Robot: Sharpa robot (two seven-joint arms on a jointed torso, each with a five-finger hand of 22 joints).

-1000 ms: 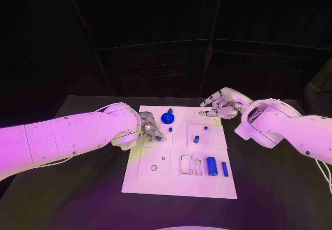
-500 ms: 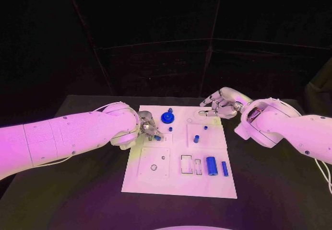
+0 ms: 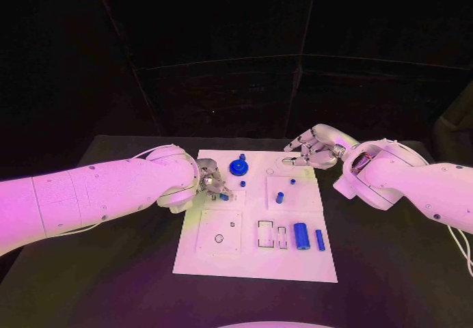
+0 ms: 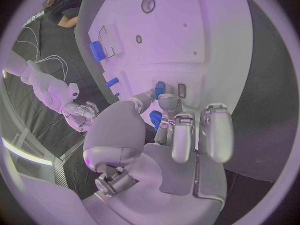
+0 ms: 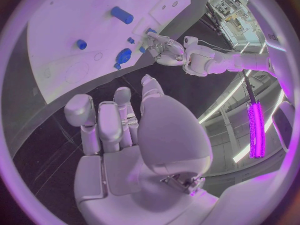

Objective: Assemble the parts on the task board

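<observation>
One small blue part [image 3: 225,197] sits at the left hand's [image 3: 211,179] fingertips, pinched right over the task board [image 3: 221,256]. It should go straight down, slowly, without tipping. Over the board's far corner, the right hand [image 3: 314,152] hovers, loosely curled, holding nothing.

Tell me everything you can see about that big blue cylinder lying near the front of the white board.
The big blue cylinder is a short, thick, smooth round bar, plain blue, plastic by the look of it. It lies on its side on the task board, at the end nearest the robot, between a pale rectangular slot and a thinner blue rod. Neither hand touches it. The left wrist view shows it too.
</observation>
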